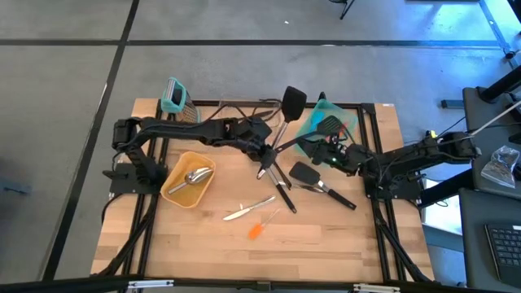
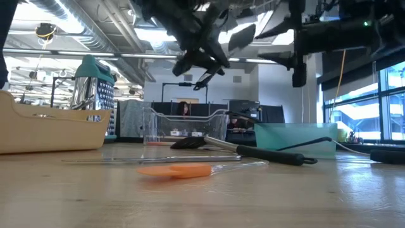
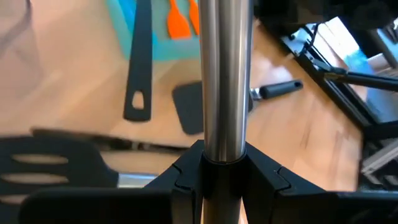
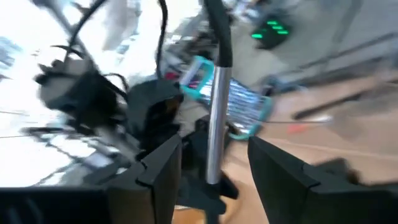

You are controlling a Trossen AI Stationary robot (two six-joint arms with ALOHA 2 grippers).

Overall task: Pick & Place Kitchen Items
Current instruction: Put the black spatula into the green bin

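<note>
- High view: left gripper (image 1: 264,151) sits over mid-table, clamped on the metal handle of a black turner (image 1: 293,101) whose head points toward the table's far edge. Right gripper (image 1: 327,155) is just beside it, near the teal bin (image 1: 313,124), which holds another black turner (image 1: 330,124). Yellow bin (image 1: 175,191) on the left holds a silver scoop (image 1: 194,177). Loose on the wood: a black spatula (image 1: 308,173), a metal knife (image 1: 247,209), an orange spatula (image 1: 256,231).
- Low view: both arms hang above the table with the turner raised clear of it; orange spatula (image 2: 174,170) lies flat in front.
- Left wrist view: fingers (image 3: 186,177) are tight round the steel handle (image 3: 224,81).
- Right wrist view: fingers (image 4: 158,165) stand apart, the same handle (image 4: 216,106) between them, not visibly touched.
- Judgement: step in hand looks like a handover, or a carry to a bin. Next move calls for the right fingers to close squarely on the handle before the left lets go; a slick round shaft may slip or swing.
</note>
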